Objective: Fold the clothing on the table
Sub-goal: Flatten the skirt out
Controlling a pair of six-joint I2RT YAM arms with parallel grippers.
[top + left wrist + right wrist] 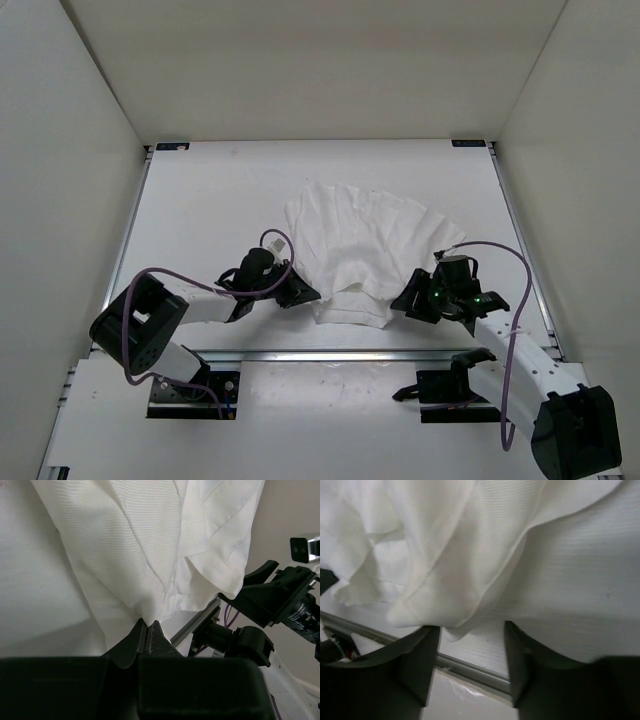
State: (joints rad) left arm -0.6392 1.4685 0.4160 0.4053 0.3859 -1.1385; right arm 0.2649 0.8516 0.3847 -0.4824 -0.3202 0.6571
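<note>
The clothing (360,245) is a white, creased garment bunched in the middle of the table (200,210). My left gripper (300,293) sits at its near left corner. In the left wrist view that left gripper (148,623) is shut on a small pinch of the clothing (130,545), which fans out above the tips. My right gripper (410,300) is at the garment's near right edge. The right wrist view shows the right gripper (471,626) open, with a folded edge of the clothing (470,570) drooping between the two fingertips, untouched by either pad.
A metal rail (340,355) runs along the table's near edge, just behind both grippers. Black corner brackets (172,146) mark the far corners. White walls enclose the table on three sides. The right arm (280,600) shows in the left wrist view.
</note>
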